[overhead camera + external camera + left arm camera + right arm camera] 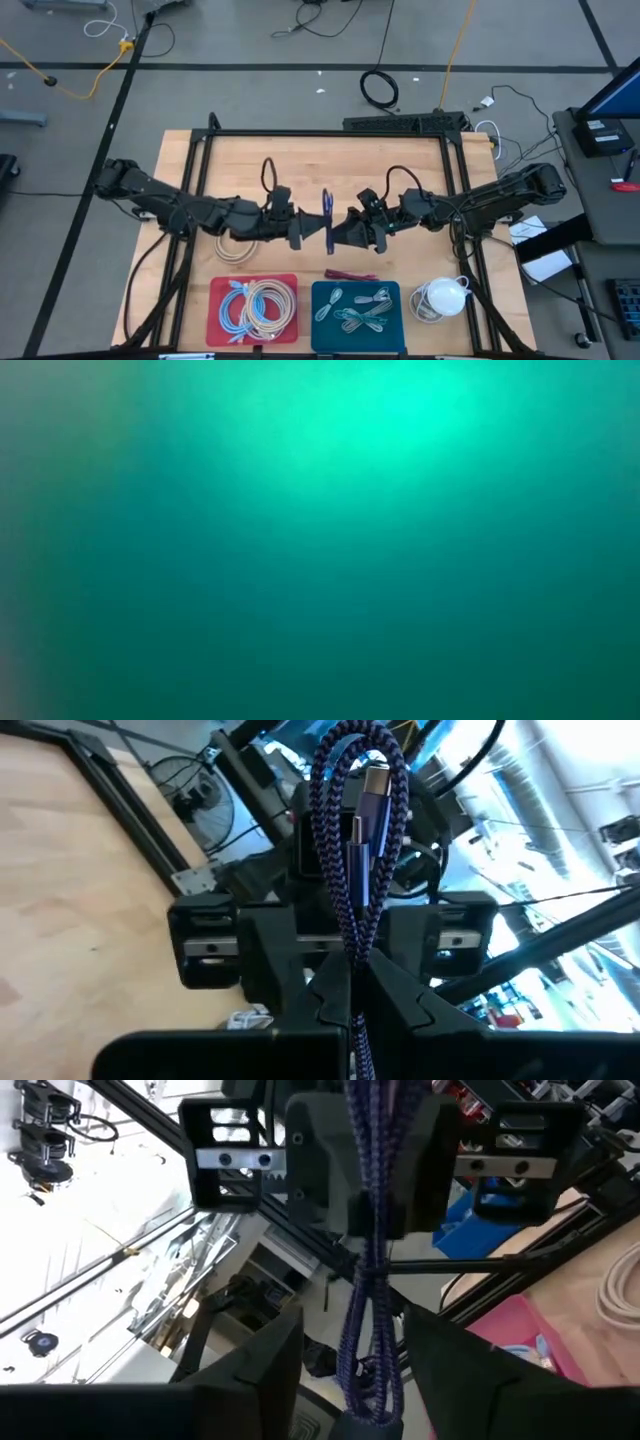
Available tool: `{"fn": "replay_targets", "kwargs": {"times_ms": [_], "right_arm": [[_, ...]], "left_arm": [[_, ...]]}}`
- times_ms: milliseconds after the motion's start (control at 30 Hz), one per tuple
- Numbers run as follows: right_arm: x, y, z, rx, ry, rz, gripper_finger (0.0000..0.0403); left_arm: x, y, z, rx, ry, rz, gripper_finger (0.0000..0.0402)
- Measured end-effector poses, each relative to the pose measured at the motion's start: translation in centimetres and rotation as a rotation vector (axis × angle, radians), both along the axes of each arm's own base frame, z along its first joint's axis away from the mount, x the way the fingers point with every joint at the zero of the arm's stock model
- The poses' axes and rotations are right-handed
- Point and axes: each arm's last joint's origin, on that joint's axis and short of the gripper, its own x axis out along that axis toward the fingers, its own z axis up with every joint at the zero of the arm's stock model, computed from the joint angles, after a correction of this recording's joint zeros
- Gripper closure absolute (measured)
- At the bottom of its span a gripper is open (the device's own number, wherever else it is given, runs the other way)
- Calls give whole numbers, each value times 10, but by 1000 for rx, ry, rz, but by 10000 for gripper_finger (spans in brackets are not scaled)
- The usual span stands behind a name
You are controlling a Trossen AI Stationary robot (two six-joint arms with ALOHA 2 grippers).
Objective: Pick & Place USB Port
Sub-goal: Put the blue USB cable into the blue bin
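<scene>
Above the middle of the tabletop (300,160), the left gripper (350,982) has its jaws pinching a purple braided USB cable (345,830), held up between both arms. The right gripper (352,1342) faces it, jaws spread on either side of the cable.

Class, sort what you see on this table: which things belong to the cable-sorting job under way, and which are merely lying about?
In the job:
- purple braided USB cable, held between both arms
- left gripper, shut on it
- right gripper, open around it
- red tray
- teal tray

Lying about:
- beige cable coil
- white cable bundle
- dark red cable
</scene>
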Motion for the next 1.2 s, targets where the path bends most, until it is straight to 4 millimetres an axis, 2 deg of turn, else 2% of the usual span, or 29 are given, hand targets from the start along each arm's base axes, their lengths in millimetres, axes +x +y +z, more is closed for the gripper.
{"fn": "replay_targets", "kwargs": {"times_ms": [367,500,633,767,867,933,1033,1100,1200], "right_arm": [[0,1,1,-11,-12,23,387],[0,1,0,-10,-4,30,390],[-1,2,1,-16,-7,71,397],[-2,9,-3,-32,32,160,399],[-4,14,-5,-41,60,206,400],[-6,21,-13,-59,141,291,401],[-14,34,-43,-126,427,405,402],[-23,43,-56,-207,584,409,402],[-35,59,-71,-295,724,388,402]], "left_arm": [[7,3,-2,-36,-28,-42,394],[8,2,-1,-23,-46,-82,385],[3,3,8,22,-90,-102,322],[-17,8,36,36,-166,-135,242],[-28,7,49,51,-150,-152,194],[-37,9,56,61,-114,-112,173],[-50,12,69,52,-108,-55,159],[-55,9,67,55,-72,-45,158],[-55,5,60,60,-16,-19,157]]}}
